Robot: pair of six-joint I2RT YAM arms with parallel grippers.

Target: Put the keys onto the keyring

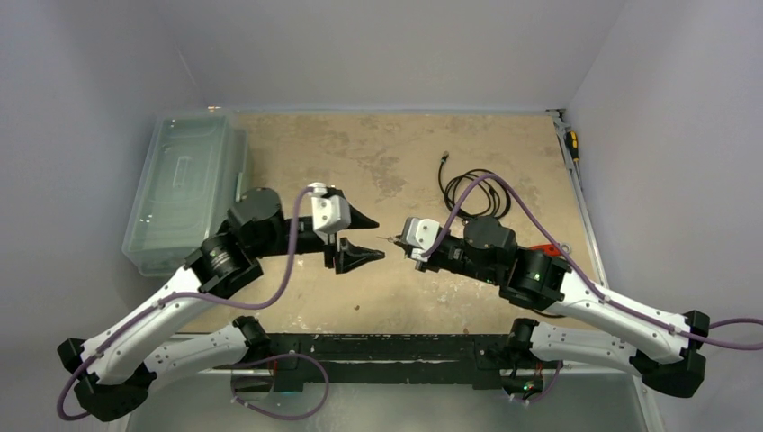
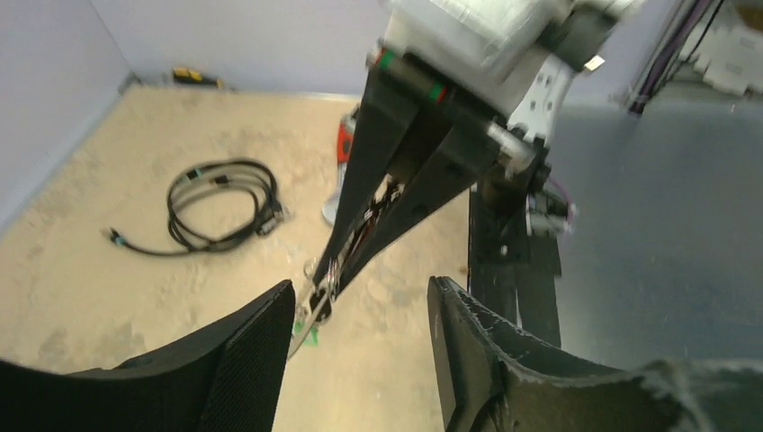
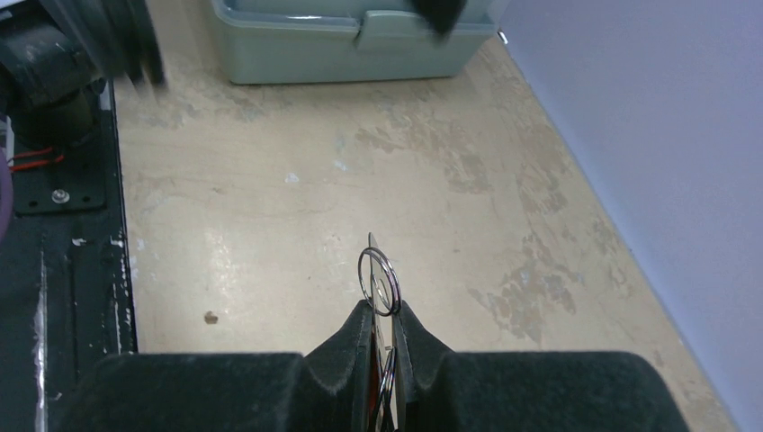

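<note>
My right gripper (image 3: pixel 380 306) is shut on the keyring (image 3: pixel 378 281), a thin silver round ring that sticks up edge-on past its fingertips. A flat silver key blade and a bit of red show pinched between the pads (image 3: pixel 360 337). In the left wrist view the ring (image 2: pixel 317 292) hangs at the right gripper's long black fingertips, with a green key head (image 2: pixel 306 335) dangling just below. My left gripper (image 2: pixel 360 284) is open and faces that ring closely, with nothing between its fingers. From above, the left gripper (image 1: pixel 380 238) and the right gripper (image 1: pixel 402 241) nearly meet tip to tip at mid-table.
A black coiled cable (image 1: pixel 472 189) lies at the back right. A clear lidded plastic box (image 1: pixel 184 189) stands along the left side. A yellow-and-black tool (image 1: pixel 571 144) lies by the right wall. A red object (image 1: pixel 540 247) is partly hidden behind the right arm.
</note>
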